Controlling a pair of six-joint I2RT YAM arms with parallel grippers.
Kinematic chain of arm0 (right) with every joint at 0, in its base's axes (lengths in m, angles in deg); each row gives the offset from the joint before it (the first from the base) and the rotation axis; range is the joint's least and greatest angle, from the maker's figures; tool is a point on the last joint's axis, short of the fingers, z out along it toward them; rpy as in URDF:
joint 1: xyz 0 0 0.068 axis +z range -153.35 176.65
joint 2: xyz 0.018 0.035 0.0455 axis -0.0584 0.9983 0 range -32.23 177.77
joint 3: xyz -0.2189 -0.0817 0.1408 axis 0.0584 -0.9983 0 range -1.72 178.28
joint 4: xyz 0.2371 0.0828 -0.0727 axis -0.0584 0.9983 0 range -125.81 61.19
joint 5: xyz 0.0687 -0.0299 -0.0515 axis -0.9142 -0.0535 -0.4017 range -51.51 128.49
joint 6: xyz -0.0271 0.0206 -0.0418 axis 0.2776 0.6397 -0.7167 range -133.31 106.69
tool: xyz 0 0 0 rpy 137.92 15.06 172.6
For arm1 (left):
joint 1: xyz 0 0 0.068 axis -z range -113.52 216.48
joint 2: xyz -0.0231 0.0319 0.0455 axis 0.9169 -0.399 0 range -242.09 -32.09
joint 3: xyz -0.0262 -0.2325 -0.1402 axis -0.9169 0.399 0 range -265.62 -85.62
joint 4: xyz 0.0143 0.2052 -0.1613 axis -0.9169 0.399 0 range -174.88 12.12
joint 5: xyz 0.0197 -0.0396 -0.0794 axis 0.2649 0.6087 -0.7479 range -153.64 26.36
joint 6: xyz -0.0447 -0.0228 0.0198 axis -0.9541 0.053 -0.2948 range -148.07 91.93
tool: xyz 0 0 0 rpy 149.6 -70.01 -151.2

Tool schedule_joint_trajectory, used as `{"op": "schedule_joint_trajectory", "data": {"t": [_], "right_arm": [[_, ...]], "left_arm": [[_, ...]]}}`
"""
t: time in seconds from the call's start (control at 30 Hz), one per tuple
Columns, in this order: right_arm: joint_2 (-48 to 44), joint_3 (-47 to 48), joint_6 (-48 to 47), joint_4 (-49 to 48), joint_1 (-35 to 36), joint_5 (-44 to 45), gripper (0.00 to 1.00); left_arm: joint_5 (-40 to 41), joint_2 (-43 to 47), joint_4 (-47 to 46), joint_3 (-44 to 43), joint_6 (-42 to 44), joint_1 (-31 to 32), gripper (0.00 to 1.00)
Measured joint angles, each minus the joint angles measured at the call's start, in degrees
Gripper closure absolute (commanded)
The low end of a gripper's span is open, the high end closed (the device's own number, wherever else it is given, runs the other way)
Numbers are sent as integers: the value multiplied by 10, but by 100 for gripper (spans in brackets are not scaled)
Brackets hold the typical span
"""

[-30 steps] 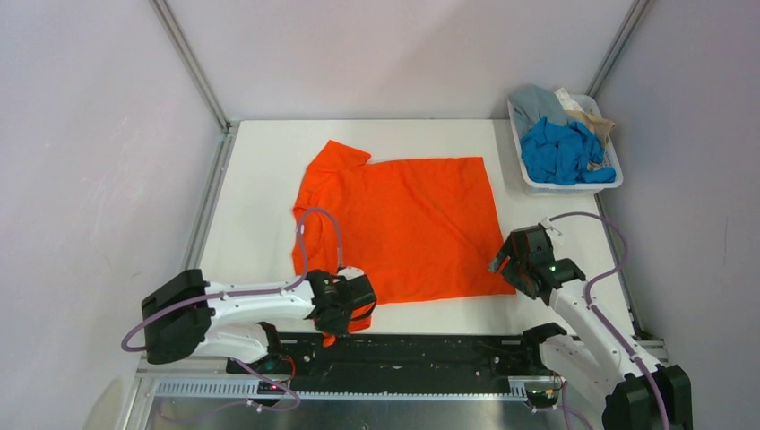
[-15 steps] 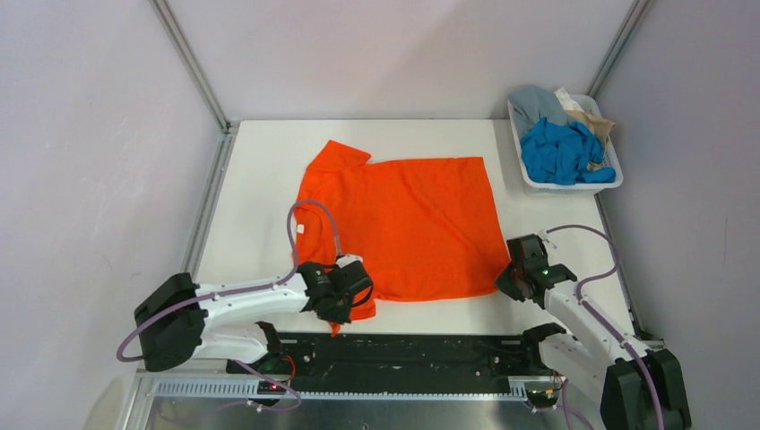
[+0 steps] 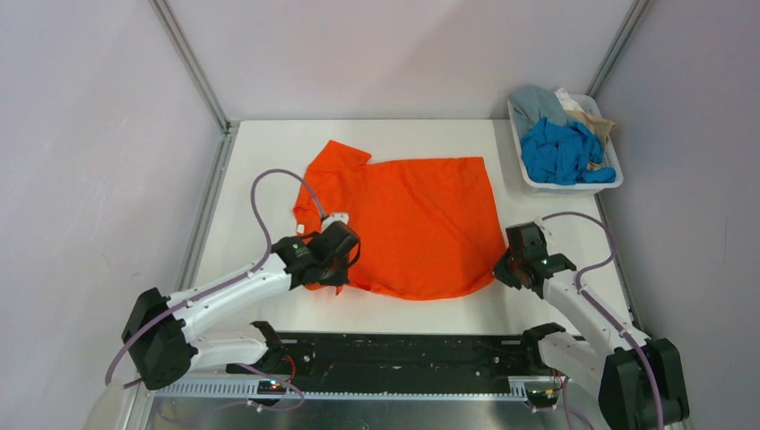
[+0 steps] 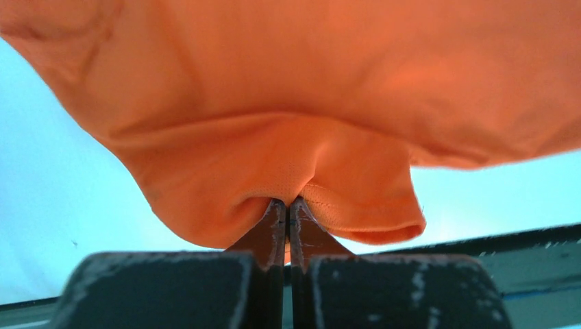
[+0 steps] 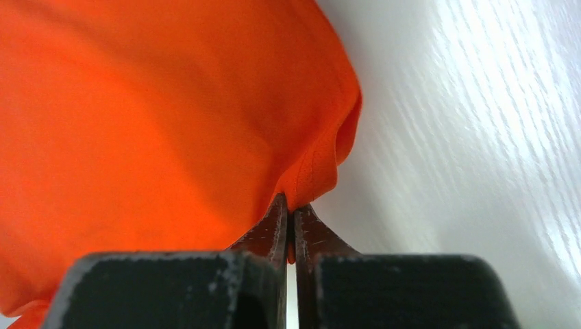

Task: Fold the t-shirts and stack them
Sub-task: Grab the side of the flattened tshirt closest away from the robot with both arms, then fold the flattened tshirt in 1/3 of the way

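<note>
Left hand (image 3: pixel 335 258) further forward, clamped on orange t-shirt (image 3: pixel 417 224) shoulder, right hand on its hem.

The beige t-shirt (image 3: pixel 594 119) lies mostly hidden under the blue t-shirt (image 3: pixel 560 150) in the basket (image 3: pixel 574 186).

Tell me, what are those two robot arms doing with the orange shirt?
They look set to fold it. The left pincer is shut on the near left corner of the orange shirt, and the right pincer on its near right corner. The left corner is held up off the table; the rest lies flat. In the basket at the far right, other shirts wait crumpled.
</note>
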Motion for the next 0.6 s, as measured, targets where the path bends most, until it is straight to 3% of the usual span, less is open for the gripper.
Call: {"op": "schedule_joint_trajectory", "data": {"t": [0.6], "right_arm": [[227, 214, -34, -104, -31, -9, 100]], "left_arm": [[108, -145, -35, -161, 71, -169, 100]]}}
